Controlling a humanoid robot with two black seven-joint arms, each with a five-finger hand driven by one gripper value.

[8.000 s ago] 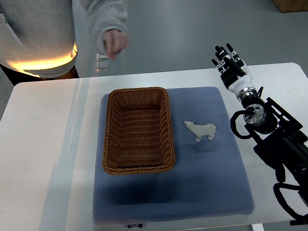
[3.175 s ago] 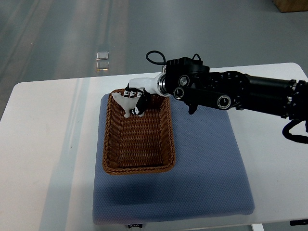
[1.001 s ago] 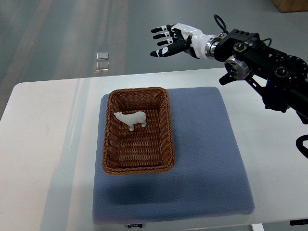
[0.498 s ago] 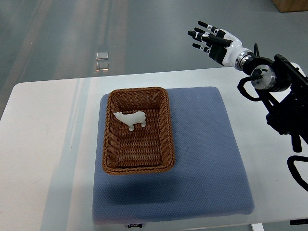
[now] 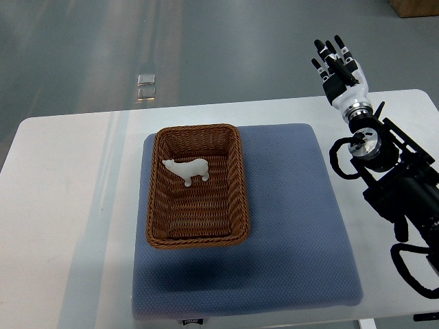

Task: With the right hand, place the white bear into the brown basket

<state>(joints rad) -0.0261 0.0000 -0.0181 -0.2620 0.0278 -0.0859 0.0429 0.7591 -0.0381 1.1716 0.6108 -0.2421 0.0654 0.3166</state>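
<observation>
The white bear (image 5: 186, 169) lies on its side inside the brown wicker basket (image 5: 236, 185), in its far half. The basket stands on the left part of a blue mat (image 5: 295, 226). My right hand (image 5: 337, 67) is open and empty, fingers stretched out and pointing away, above the table's far right edge, well to the right of the basket. Its black arm runs down the right side of the picture. My left arm is out of view.
The white table (image 5: 68, 205) carries the mat. Grey floor lies beyond the table's far edge, with a small pale square tile (image 5: 145, 85) on it.
The bear, once on the mat right of the basket, was carried into the basket and let go. In the last second my right hand rose a little, turning its fingers from pointing left to pointing away.
</observation>
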